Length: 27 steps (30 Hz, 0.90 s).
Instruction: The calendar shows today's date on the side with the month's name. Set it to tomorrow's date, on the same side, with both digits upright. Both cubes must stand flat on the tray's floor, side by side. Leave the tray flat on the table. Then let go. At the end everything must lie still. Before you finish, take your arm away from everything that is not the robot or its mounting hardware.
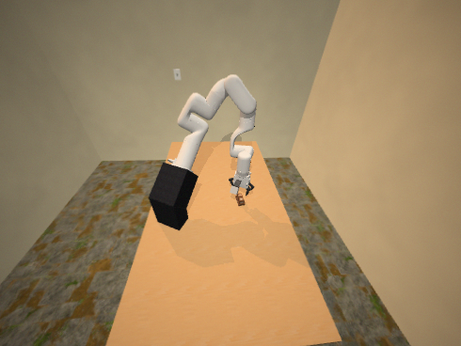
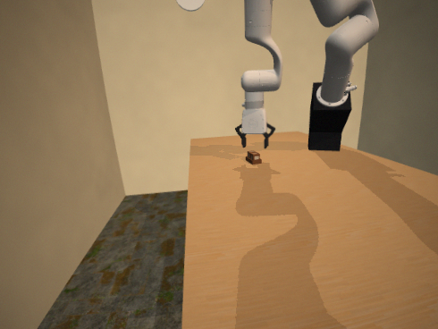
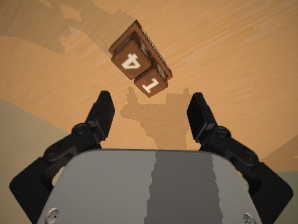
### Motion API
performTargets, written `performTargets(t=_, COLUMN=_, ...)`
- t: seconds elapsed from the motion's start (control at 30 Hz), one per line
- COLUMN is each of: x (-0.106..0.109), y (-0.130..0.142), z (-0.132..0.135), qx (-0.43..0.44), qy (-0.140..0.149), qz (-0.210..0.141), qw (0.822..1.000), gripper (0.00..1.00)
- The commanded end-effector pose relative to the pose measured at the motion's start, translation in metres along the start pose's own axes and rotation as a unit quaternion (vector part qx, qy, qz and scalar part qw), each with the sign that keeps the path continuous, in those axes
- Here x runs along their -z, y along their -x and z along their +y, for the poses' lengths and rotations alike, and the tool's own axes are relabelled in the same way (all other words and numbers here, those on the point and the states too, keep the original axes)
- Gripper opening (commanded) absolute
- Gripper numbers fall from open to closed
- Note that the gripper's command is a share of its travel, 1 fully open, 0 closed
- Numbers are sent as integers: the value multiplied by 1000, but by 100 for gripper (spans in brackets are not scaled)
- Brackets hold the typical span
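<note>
Your gripper points down, spread wide and holding nothing, above the calendar on the table. Your wrist view shows a 4 and a 1, unreadable from the top.

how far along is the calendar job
Nothing looks finished: the tray sits on the table with both cubes in it. In hand: the open hand hovers near them, holding nothing. Left, apparently: setting tomorrow's date with upright digits, letting go, backing away.
</note>
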<state>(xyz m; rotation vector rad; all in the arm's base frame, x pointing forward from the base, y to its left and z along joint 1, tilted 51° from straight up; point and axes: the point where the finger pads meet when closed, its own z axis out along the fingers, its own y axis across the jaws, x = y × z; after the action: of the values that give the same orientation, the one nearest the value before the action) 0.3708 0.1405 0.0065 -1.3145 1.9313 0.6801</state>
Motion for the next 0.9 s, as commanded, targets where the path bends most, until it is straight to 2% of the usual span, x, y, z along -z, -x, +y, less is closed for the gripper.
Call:
performTargets(t=0.0, x=2, y=6, z=-17, qx=0, qy=-1, qz=0, qw=1000, gripper=100)
performTargets(t=0.47, x=4, y=17, z=-43, qx=0, qy=-1, qz=0, qw=1000, gripper=100)
performTargets(t=0.87, x=5, y=17, z=-43, qx=0, qy=-1, qz=0, qw=1000, gripper=100)
